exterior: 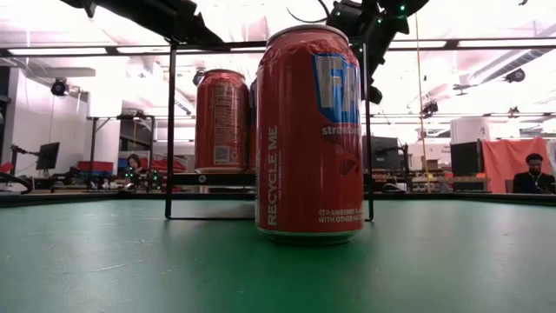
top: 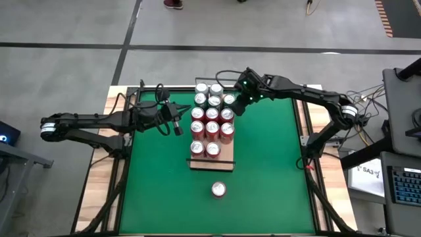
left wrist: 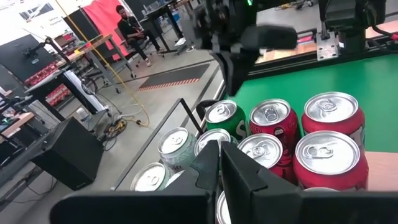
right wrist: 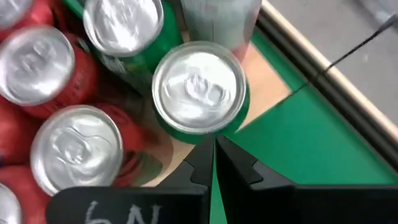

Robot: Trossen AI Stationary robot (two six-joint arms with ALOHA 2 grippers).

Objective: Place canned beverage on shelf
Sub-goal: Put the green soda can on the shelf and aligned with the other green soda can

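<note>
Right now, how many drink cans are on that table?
14: thirteen cans packed on the shelf, one lone can on the green mat. The right arm may hide another.

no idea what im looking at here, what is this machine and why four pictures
It is a robot with two dark arms at a table covered by a green mat. Each arm ends in a two-finger gripper.

The four pictures show one moment. One camera looks straight down from above, one sits at table height, and one rides on each wrist.

On the mat lies a pale wooden shelf packed with drink cans, mostly red, a few green. One red can stands alone on the mat; it fills the table-height picture.

The left gripper hangs beside the shelf's left edge. The right gripper hangs at the far right corner, just to the right of a green can. Both are shut and hold nothing.
</note>
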